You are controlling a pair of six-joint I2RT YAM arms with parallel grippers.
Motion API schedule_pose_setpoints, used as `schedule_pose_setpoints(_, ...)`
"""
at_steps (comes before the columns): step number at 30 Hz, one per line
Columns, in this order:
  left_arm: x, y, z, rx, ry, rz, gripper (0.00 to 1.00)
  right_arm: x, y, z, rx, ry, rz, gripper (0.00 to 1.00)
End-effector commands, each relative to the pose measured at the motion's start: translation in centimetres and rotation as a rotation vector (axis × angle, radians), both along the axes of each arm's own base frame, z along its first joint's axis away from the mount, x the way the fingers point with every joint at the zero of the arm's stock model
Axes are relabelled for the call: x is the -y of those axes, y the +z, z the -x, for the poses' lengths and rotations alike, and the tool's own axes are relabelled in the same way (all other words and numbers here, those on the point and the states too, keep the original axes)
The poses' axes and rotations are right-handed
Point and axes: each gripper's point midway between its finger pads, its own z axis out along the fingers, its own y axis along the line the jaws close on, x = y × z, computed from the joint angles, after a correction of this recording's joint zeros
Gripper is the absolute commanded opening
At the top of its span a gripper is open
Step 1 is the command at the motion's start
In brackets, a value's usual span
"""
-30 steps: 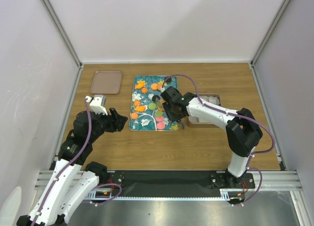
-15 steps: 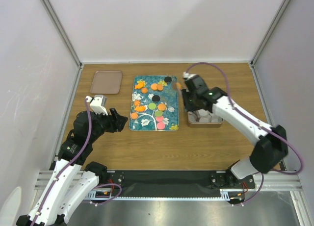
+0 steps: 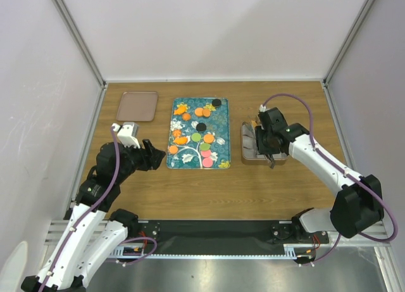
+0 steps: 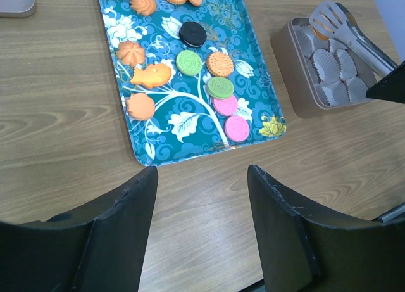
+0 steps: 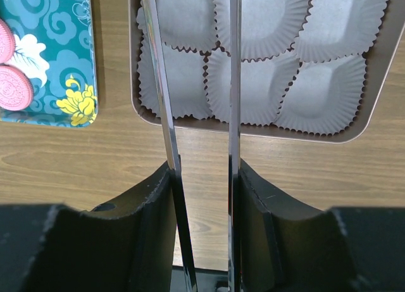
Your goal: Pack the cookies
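Right tool gripping tongs, moved from tray to box

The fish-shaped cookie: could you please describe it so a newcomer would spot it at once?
On the wooden table, find the teal floral tray. Orange cookies line its left edge; the fish-shaped cookie lies mid-column. It's the lower of the two with a fish's tail.

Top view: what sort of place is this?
Likely a robot lab cell: white panels on metal framing wall in a wooden table, with two arms bolted at its edge, a tray of cookies and a tin of paper cups.
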Motion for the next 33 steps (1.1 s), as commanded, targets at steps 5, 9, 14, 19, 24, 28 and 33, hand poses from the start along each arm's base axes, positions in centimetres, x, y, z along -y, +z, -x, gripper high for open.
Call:
schedule_pose_setpoints(5, 0.3, 0.6, -0.2, 0.035, -0.020, -0.003, 0.65, -0.2, 0.3, -1.1, 0.042, -0.018, -0.042, 0.32)
schedule_pose_setpoints(9, 0.3, 0.5, -0.2, 0.034, -0.020, -0.004, 0.65, -0.1, -0.6, -1.6, 0.033, -0.025, -0.040, 0.32)
schedule_pose_setpoints(14, 0.3, 0.6, -0.2, 0.036, -0.019, -0.004, 0.65, -0.6, -1.0, -2.2, 0.034, -0.022, -0.064, 0.32)
schedule_pose_setpoints(19, 0.3, 0.6, -0.1, 0.036, -0.017, -0.006, 0.65, -0.7, -1.6, -2.5, 0.027, -0.028, -0.055, 0.34)
schedule_pose_setpoints(24, 0.3, 0.6, -0.1, 0.036, -0.017, -0.006, 0.65, -0.7, -2.1, -2.5, 0.014, -0.028, -0.053, 0.36)
schedule_pose_setpoints(28, 0.4, 0.6, -0.1, 0.039, -0.019, -0.006, 0.65, -0.5, -2.3, -2.6, 0.014, -0.034, -0.042, 0.36)
schedule_pose_setpoints(33, 0.4, 0.6, -0.1, 0.037, -0.021, -0.008, 0.65, -0.4, -2.7, -2.6, 0.010, -0.040, -0.037, 0.38)
